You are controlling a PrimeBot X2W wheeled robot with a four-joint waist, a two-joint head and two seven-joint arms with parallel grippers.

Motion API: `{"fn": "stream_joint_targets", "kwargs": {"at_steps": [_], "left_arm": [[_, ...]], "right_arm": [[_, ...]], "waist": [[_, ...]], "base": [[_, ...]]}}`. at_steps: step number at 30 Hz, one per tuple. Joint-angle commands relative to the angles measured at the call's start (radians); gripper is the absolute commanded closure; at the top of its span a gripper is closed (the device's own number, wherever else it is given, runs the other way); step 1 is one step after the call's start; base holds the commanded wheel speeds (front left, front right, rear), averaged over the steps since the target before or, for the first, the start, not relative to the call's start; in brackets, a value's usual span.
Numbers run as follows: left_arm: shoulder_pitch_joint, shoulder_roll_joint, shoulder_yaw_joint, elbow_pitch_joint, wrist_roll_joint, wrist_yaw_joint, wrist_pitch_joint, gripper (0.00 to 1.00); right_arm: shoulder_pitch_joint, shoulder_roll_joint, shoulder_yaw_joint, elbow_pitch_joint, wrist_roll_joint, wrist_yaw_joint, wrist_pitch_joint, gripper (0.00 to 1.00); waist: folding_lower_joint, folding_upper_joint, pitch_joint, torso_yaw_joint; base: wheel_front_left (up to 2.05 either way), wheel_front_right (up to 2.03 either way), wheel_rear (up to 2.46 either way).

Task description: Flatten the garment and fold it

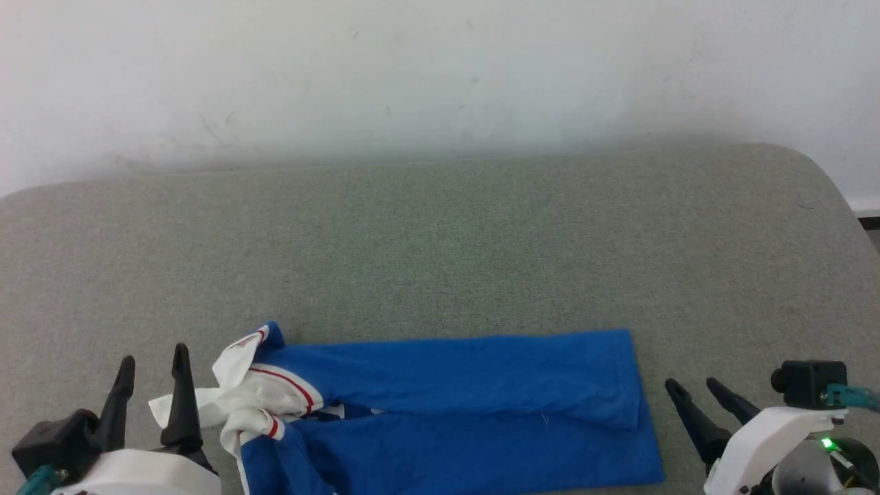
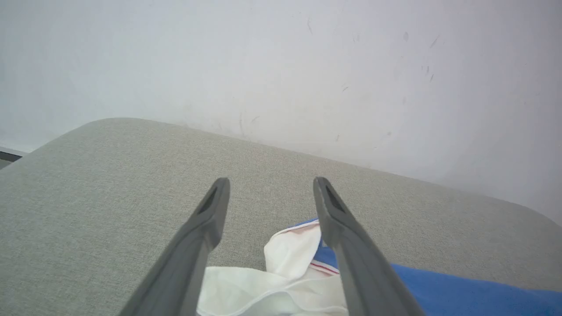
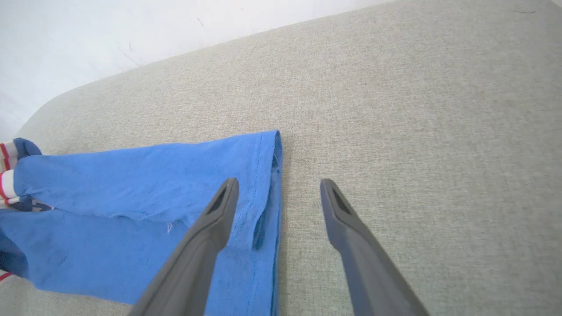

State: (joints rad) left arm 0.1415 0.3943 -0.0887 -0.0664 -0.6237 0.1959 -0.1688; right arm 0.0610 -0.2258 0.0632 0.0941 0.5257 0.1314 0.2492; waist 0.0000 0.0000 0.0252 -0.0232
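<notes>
Nearest the lens, the dark two-fingered left gripper (image 1: 154, 354) and right gripper (image 1: 689, 383) are spread wide, nothing held. Between them the royal-blue jersey shirt with white sleeves (image 1: 467, 385) is laid, folded lengthwise, on the grey-green cushion (image 1: 440, 240). A lumpy fold could be caused by the bunched white sleeve (image 2: 263, 289) at its left end. Gaping hem layers (image 3: 265, 193) are revealed by the right wrist view, barely by the head view.

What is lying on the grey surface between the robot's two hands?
The blue shirt, folded lengthwise, fills that stretch of the grey surface: bunched white end by the left hand, hem by the right hand. The head view shows it.
</notes>
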Motion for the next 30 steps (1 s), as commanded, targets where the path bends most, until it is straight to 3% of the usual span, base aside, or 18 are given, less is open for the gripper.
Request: {"fn": "stream_joint_targets", "kwargs": {"at_steps": [1,7,16,21,22,24,25,30], "left_arm": [[0.007,-0.007,-0.003,-0.009,0.021,0.001,-0.025,0.00],[-0.005,-0.029,-0.037,-0.023,0.087,-0.011,-0.073,0.00],[-0.045,-0.058,-0.088,-0.029,0.121,-0.030,-0.083,0.00],[-0.065,-0.067,-0.098,-0.031,0.130,-0.040,-0.086,0.00],[-0.067,-0.068,-0.097,-0.032,0.132,-0.041,-0.087,0.00],[-0.066,-0.069,-0.093,-0.031,0.135,-0.043,-0.088,0.00],[-0.063,-0.068,-0.091,-0.031,0.138,-0.042,-0.089,0.00],[-0.046,-0.060,-0.083,-0.028,0.147,-0.037,-0.090,0.00]], "right_arm": [[-0.012,0.005,-0.012,0.001,-0.008,-0.001,0.033,0.00],[-0.095,0.009,-0.013,0.093,-0.003,-0.001,0.200,0.00],[-0.235,0.031,0.049,0.306,0.037,-0.001,0.296,0.00],[-0.247,0.048,0.113,0.418,0.089,-0.001,0.403,0.03],[-0.246,0.053,0.121,0.430,0.108,-0.001,0.424,0.35],[-0.244,0.049,0.145,0.444,0.125,-0.001,0.458,0.73],[-0.243,0.049,0.152,0.446,0.137,-0.001,0.468,1.00],[-0.260,0.027,0.182,0.388,0.170,-0.001,0.431,1.00]], "waist": [[0.0000,0.0000,-0.002,0.005],[0.0000,0.0000,0.007,0.041],[0.0000,0.0000,0.048,0.096],[0.0000,0.0000,0.049,0.108],[0.0000,0.0000,0.048,0.108],[0.0000,0.0000,0.044,0.107],[0.0000,0.0000,0.040,0.105],[0.0000,0.0000,0.021,0.086]], "base": [[0.00,0.00,0.00],[0.00,0.00,0.00],[0.00,0.00,0.00],[0.00,0.00,0.00],[0.00,0.00,0.00],[0.00,0.00,0.00],[0.00,0.00,0.00],[0.00,0.00,0.00]]}}
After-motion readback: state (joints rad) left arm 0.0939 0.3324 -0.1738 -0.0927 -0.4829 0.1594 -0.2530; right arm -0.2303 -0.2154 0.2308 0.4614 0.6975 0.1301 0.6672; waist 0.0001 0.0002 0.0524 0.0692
